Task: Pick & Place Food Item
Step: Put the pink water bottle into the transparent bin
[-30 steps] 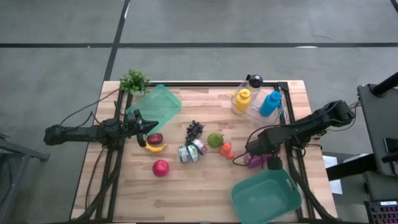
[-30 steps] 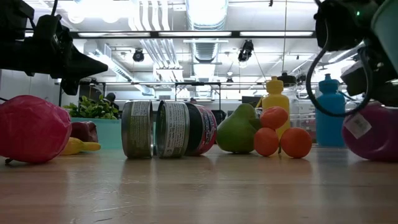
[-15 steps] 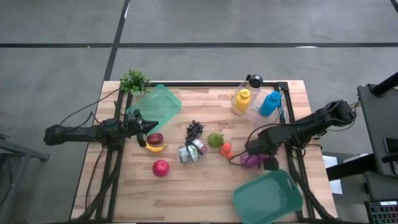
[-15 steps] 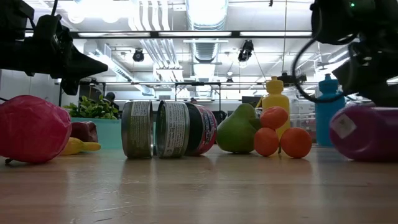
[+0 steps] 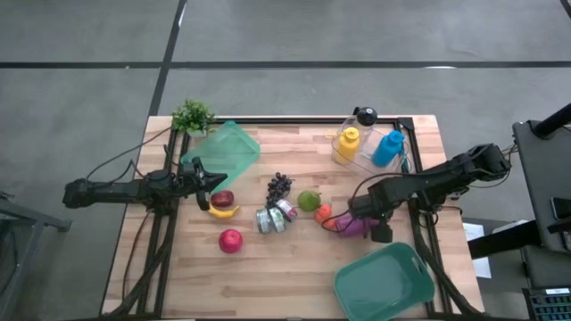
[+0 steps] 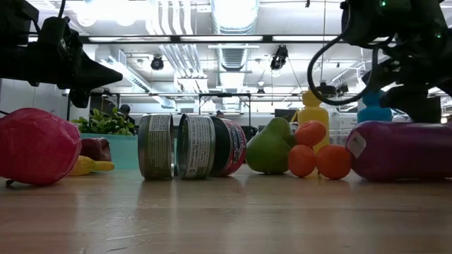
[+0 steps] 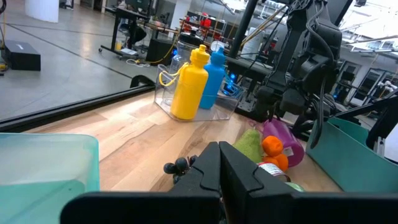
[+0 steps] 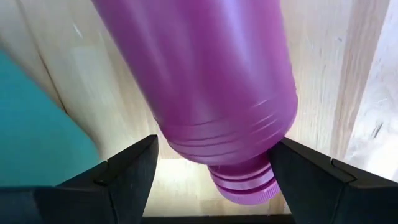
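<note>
Straddling the purple bottle [image 8: 205, 81], right tool [image 8: 211, 168] is sitting with fingers spread, not clamped. Bottle is lying on its side on the counter [image 5: 294, 267], beside oranges [image 6: 318, 156]. Smooth rigid plastic, likely light, slippery, rolling; grip mid-body. Left tool [image 5: 214, 182], fingers together, is waiting far left.

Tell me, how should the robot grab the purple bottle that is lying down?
Probably across its round body, near the neck, coming from above. The purple bottle lies on its side on the table, so its long sides are free. The right pincer already has a finger on each side, open. The oranges crowd one end.
</note>
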You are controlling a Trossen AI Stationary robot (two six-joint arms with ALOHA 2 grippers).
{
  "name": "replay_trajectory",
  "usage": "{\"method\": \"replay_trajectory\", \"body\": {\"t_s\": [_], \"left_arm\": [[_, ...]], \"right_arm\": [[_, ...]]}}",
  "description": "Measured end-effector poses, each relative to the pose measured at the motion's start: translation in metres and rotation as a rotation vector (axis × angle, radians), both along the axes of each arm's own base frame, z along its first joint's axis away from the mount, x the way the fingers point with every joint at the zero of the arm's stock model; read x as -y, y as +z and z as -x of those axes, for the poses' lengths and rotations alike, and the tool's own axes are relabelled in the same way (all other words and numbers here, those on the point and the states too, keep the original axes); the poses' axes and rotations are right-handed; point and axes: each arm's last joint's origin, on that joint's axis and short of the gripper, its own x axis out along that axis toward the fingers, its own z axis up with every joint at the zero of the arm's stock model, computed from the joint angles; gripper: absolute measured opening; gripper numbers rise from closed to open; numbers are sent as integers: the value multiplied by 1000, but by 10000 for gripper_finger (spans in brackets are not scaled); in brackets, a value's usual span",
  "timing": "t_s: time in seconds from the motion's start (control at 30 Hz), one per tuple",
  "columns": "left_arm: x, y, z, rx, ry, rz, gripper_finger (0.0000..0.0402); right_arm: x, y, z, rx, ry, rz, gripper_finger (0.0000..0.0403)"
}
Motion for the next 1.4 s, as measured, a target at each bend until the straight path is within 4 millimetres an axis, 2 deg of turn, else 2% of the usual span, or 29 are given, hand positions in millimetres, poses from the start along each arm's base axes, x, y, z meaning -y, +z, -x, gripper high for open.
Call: {"method": "replay_trajectory", "body": {"t_s": [0.3, 0.57, 0.7, 0.93, 1.23, 1.4], "left_arm": [[0, 0, 0, 0, 0, 0, 1], [0, 0, 0, 0, 0, 0, 1], [0, 0, 0, 0, 0, 0, 1], [0, 0, 0, 0, 0, 0, 1], [0, 0, 0, 0, 0, 0, 1], [0, 0, 0, 0, 0, 0, 1]], "right_arm": [[1, -3, 3, -14, 49, 6, 293], [1, 11, 3, -39, 38, 15, 293], [1, 11, 6, -55, 33, 19, 293], [0, -2, 13, -94, 45, 28, 293], [1, -26, 18, -48, 32, 21, 293], [1, -29, 18, -42, 12, 21, 293]]}}
